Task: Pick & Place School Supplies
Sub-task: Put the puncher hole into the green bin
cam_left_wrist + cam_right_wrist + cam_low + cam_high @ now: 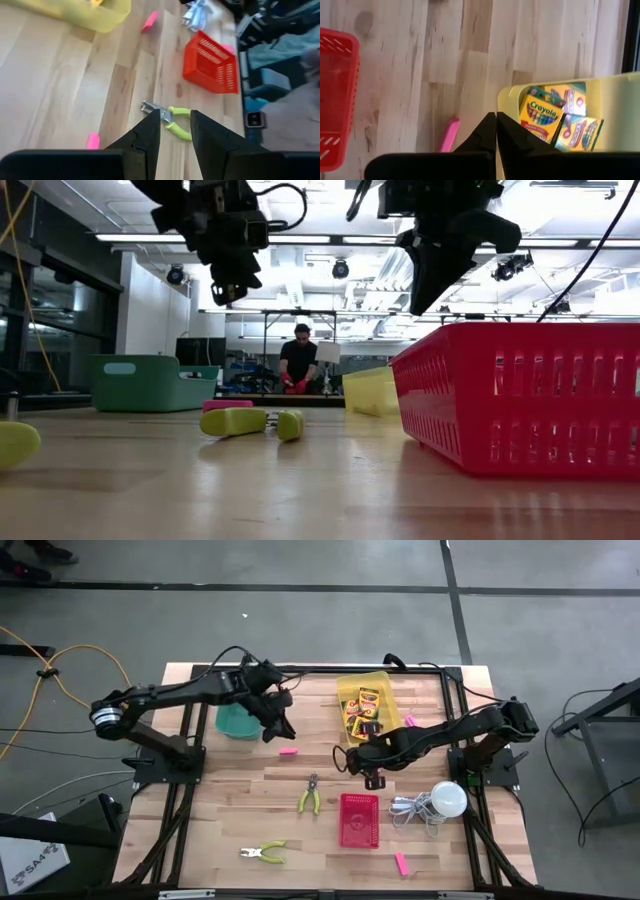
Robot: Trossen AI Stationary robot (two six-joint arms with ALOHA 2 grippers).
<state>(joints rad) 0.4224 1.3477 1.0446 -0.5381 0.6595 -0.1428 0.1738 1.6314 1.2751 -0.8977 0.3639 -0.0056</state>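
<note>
Several yellow-and-green crayon boxes [362, 705] lie in a yellow bin [345, 690]; the right wrist view shows them too, crayon boxes [554, 117]. One pink eraser [288, 751] lies flat on the wood between the arms, a second eraser [410, 721] lies right of the yellow bin, and a third eraser [400, 863] is near the table's near edge. My left gripper [175, 125] is open and hovers above the table beside the teal bin [237, 722]. My right gripper [496, 122] is shut and empty, held in the air off the yellow bin's near corner.
A red basket [359, 820] stands near the table's middle. Two pliers with green handles [310, 796] [265, 853] lie on the wood. A white bulb with a coiled cord [446, 799] sits to the right. A person [298, 358] stands far behind the table.
</note>
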